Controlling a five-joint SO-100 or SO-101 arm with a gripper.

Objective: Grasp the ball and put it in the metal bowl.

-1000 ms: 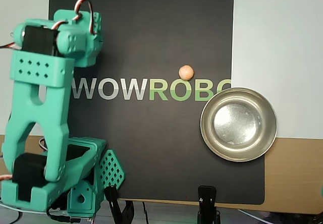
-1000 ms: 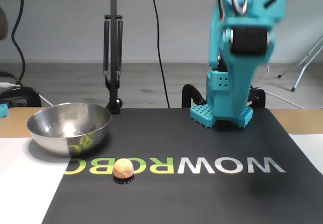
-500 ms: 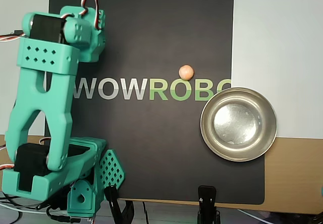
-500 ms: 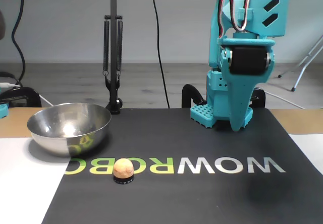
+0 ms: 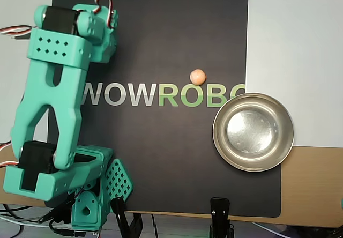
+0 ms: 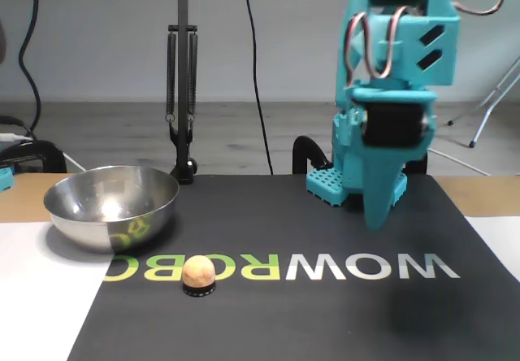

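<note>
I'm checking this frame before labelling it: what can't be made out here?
- Gripper: in the fixed view only one tapered tip shows, so open or shut is unclear; in the overhead view the arm's own body covers it.
- Ball: its base sits in a small dark ring in the fixed view; too small to identify.
- Metal bowl: the near wall hides its bottom in the fixed view.

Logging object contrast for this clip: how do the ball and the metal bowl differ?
The ball is small, matte and peach-orange; the metal bowl is much wider, shiny and silver. The ball lies wholly on the dark mat, by the logo letters, while the metal bowl straddles the mat's edge. The ball is solid-looking; the bowl is open and empty. Both are round and untouched by the hand.
</note>
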